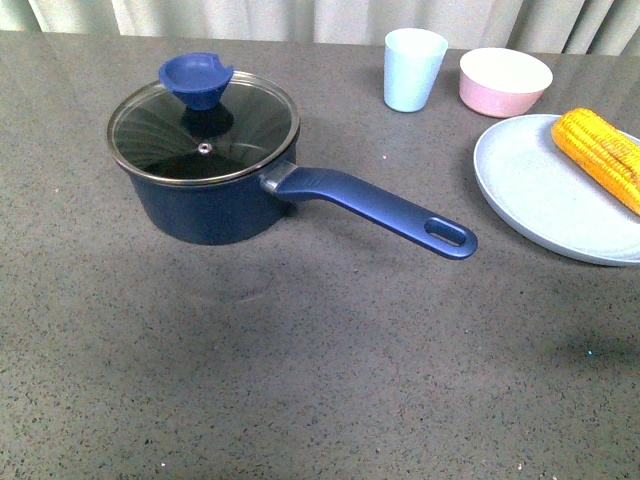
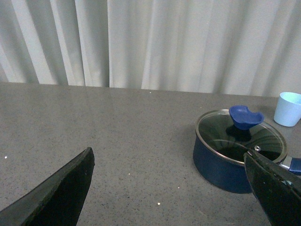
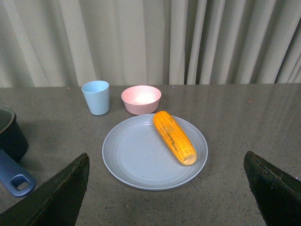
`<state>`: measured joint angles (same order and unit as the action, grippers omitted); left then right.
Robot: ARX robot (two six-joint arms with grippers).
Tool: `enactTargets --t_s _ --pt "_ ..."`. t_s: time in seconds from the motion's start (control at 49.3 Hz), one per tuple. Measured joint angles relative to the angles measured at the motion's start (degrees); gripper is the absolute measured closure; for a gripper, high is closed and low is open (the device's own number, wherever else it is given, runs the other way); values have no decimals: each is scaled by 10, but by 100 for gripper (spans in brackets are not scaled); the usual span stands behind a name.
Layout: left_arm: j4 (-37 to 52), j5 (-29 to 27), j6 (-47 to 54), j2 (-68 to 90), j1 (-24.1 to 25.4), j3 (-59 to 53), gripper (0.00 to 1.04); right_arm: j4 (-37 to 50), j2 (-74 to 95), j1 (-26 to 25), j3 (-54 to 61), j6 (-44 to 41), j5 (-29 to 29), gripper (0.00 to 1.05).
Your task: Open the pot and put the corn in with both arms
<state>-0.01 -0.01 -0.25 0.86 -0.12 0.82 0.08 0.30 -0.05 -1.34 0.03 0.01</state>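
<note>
Both gape empty, left tool and right tool; I'd pinch the blue knob, upper left; the glass lid looks fragile.

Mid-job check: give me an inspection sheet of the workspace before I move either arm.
Surface: grey speckled table, no spills seen.
Job's things: pot upright, glass lid on, handle pointing toward the plate; corn lying on the pale blue plate.
Clutter: pale blue cup and pink bowl beyond the plate, apart from the pot.
Grippers: left gripper open, empty, short of the pot; right gripper open, empty, facing the corn.
Cables: nothing seen.
Surroundings: pale curtain behind the table.
</note>
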Motion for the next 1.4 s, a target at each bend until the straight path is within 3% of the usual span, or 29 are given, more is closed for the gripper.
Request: enactTargets --t_s 0.71,0.832,0.933,1.136,1.4 --pt "0 0 0 0 0 0 9 0 0 0 0 0 0 9" --pt "-81 4 -11 103 -22 46 9 0 0 0 0 0 0 9" --pt "50 5 -23 286 -55 66 9 0 0 0 0 0 0 9" --pt "318 20 -45 616 -69 150 9 0 0 0 0 0 0 9" --pt "439 37 -70 853 -108 257 9 0 0 0 0 0 0 9"
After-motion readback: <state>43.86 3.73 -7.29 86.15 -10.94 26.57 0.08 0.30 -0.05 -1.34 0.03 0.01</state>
